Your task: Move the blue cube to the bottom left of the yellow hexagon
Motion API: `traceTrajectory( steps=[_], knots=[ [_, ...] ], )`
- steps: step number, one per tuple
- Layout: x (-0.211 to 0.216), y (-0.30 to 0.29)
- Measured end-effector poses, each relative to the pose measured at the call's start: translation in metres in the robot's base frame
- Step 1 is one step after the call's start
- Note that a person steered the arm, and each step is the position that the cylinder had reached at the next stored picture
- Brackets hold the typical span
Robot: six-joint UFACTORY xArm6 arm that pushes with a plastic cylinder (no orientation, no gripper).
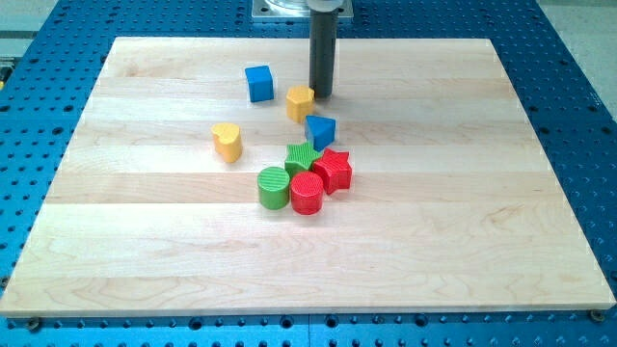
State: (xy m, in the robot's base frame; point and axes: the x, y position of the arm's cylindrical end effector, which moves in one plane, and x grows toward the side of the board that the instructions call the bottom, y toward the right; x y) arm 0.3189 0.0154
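The blue cube (pixel 258 84) sits on the wooden board at the upper middle. The yellow hexagon (pixel 300 102) lies just to its right and slightly lower. My tip (pixel 321 94) stands at the hexagon's upper right edge, touching or nearly touching it, and well to the right of the blue cube. The dark rod rises straight up from there to the view's top.
A yellow heart (pixel 228 142) lies left of centre. A blue triangular block (pixel 320 129) sits below the hexagon. Below it cluster a green star (pixel 303 156), a red star (pixel 334 171), a green cylinder (pixel 274 187) and a red cylinder (pixel 307 194). Blue perforated table (pixel 39 116) surrounds the board.
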Motion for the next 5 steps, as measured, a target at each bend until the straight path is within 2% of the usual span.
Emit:
traceTrajectory(
  steps=[2,3,4,5],
  knots=[
    [0.036,-0.033],
    [0.037,-0.033],
    [0.012,-0.027],
    [0.006,-0.048]
  ],
)
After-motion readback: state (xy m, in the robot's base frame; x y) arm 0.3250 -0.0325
